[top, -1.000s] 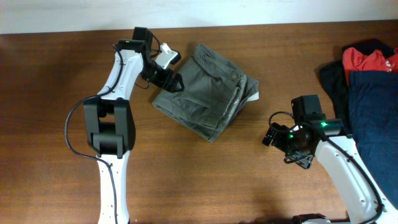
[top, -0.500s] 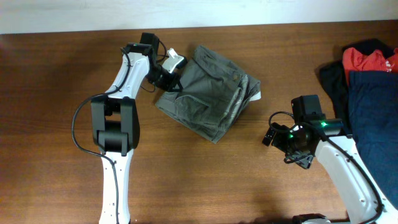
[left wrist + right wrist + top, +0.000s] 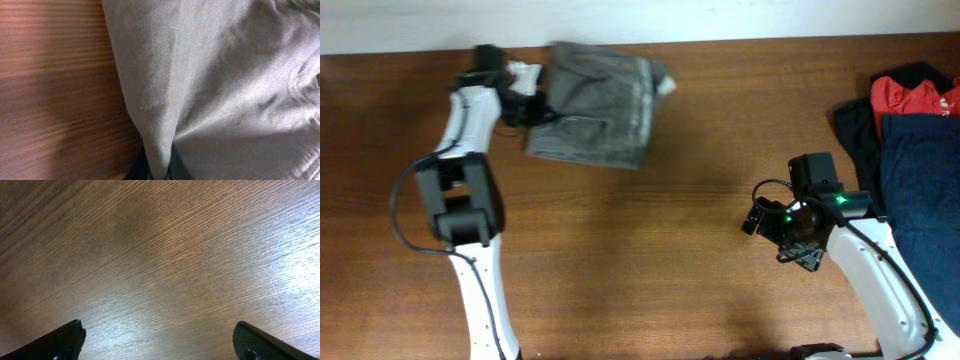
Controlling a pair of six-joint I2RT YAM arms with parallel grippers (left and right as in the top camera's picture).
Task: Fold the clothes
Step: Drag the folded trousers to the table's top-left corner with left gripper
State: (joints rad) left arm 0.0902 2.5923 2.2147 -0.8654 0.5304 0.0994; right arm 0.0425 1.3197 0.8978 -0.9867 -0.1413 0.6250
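**Left hand clamped on the shorts at the far edge of the table**

1. Position of the work item. The grey-olive shorts (image 3: 600, 110) lie as a compact, layered bundle on the table (image 3: 650, 250), at its far edge and toward the left. A white label (image 3: 665, 85) shows at the bundle's far right corner.

2. Left hand. The left hand (image 3: 533, 108) sits at the left edge of the shorts, with the arm reaching to it from the near side. In the left wrist view the fingers (image 3: 137, 172) are pressed together on a ridge of the grey-olive cloth, which rises from between them and fills most of the view. Bare wood shows to the left of the fabric. Whether the pinched edge is raised off the table cannot be told.

3. Right hand. The right hand (image 3: 760, 218) is at the near right of the table, well apart from the shorts. In the right wrist view its fingertips (image 3: 67, 339) stand in the two bottom corners, spread wide over bare wood grain, with nothing between them.

4. Other items. A navy blue garment (image 3: 920, 170) lies at the right edge of the table, with a red garment (image 3: 910, 95) touching it on its far side. Both are well apart from the shorts.
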